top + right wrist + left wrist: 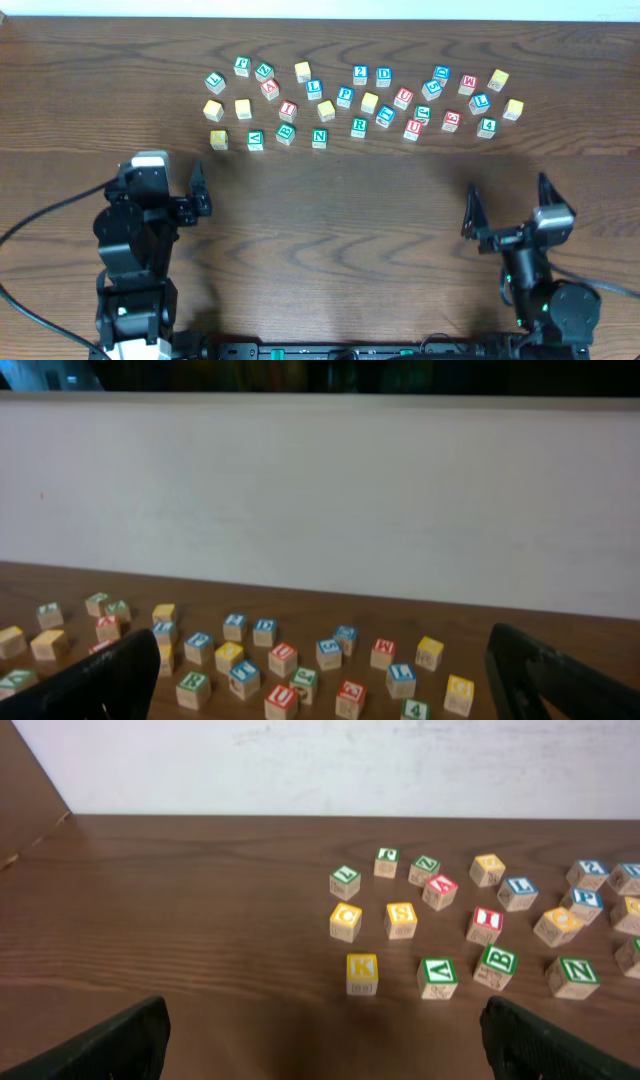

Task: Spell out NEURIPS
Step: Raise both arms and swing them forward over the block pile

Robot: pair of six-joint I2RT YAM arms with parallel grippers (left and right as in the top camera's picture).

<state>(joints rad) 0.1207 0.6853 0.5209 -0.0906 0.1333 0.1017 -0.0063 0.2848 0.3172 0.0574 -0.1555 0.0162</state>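
Note:
Small wooden letter cubes lie scattered across the far half of the table. In the overhead view I read a green N (319,138), a green R (358,127), a red U (412,129), a second red U (403,98), a red I (288,110) and a blue P (345,96). The E and S I cannot pick out for sure. The left wrist view shows the N (572,975), I (486,923) and P (585,900). The right wrist view shows the R (193,687) and a U (283,657). My left gripper (170,185) (320,1040) and right gripper (507,200) (320,680) are open, empty and well short of the cubes.
Other cubes sit among them: a yellow K (361,972), green A (437,975), green B (496,965), blue L (400,678), red M (383,652) and green 4 (486,126). A white wall (320,500) stands behind the table's far edge.

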